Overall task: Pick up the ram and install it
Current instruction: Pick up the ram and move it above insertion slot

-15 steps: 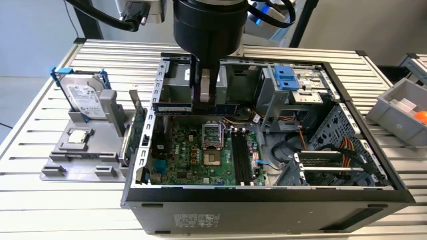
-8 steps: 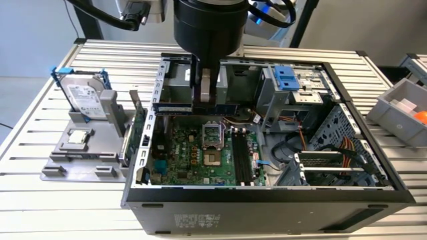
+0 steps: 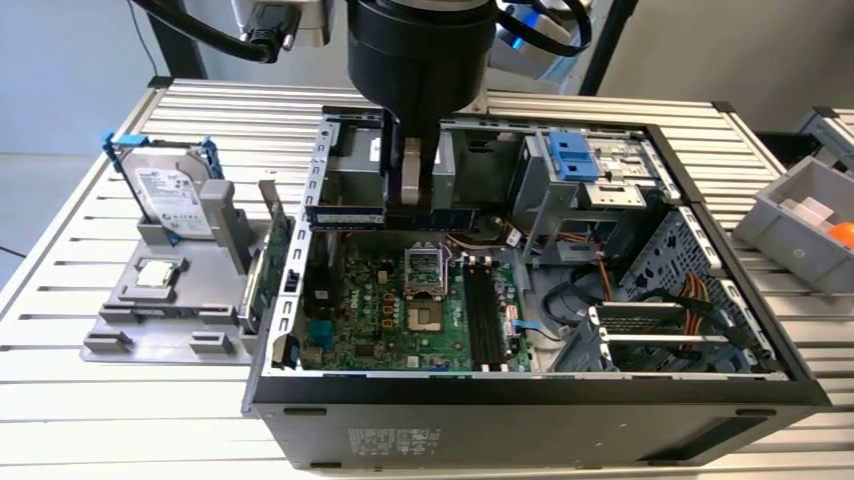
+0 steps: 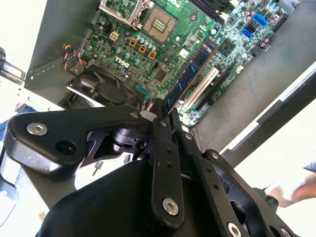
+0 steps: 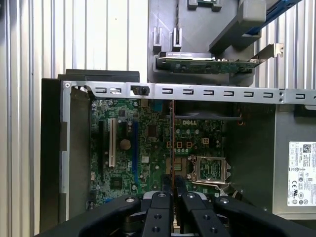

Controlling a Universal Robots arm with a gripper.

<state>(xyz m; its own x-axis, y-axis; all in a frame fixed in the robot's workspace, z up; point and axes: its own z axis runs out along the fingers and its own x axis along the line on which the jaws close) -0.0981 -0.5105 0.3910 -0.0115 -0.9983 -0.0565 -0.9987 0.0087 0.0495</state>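
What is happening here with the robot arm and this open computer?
The arm's end effector is shut on the ram, holding it on edge above the motherboard inside the open computer case. The ram is not yet seated. A hard drive stands in a holder at the exterior view's left.

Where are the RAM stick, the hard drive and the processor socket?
RAM stick [image 4: 197,65]: second wrist view, middle of its blue face.
hard drive [image 3: 172,192]: exterior view, its silver labelled face.
processor socket [image 5: 211,170]: first wrist view, centre of the socket.
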